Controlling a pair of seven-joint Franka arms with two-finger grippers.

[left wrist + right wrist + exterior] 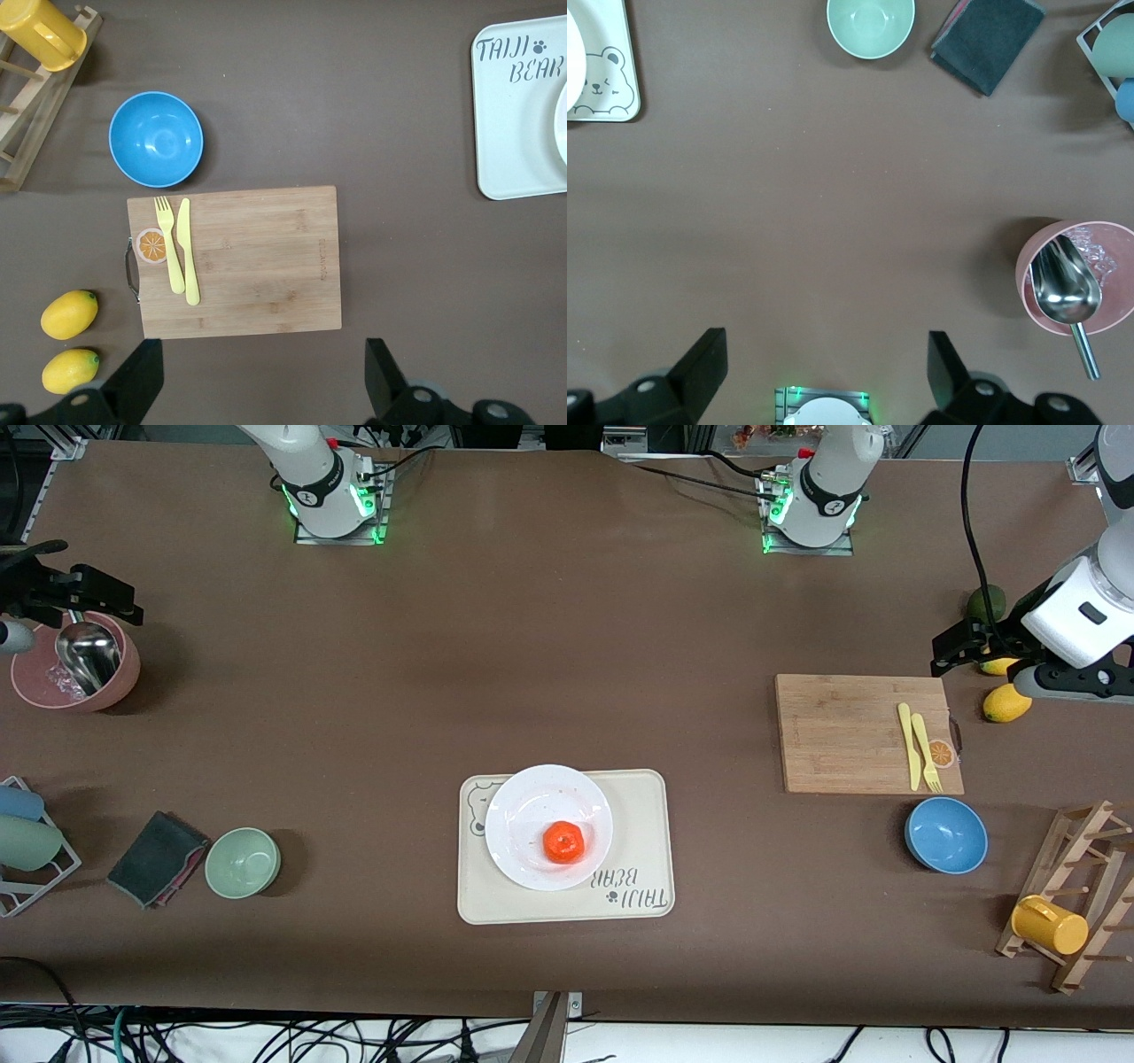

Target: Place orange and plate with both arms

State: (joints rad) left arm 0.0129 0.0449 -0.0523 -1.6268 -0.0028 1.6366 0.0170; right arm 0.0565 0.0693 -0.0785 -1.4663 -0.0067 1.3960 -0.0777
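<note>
The orange (563, 841) rests on the plate (532, 806) at lower centre; the task looks complete. Left gripper (257, 376) and right gripper (826, 367) hover, jaws apart, empty.

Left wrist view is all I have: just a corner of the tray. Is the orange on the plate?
Observer: Yes. The orange sits on the plate, off-centre, on the side nearer the front camera.
Operator: Plate on the tray?
Observer: Yes, the plate lies on the tray, toward its bear-printed end.
Operator: Where's the right gripper?
Observer: The right gripper is open, up over bare table near the pink bowl with the scoop, holding nothing.
Operator: And mine?
Observer: The left gripper is open too, over the table by the cutting board and the lemons.
</note>
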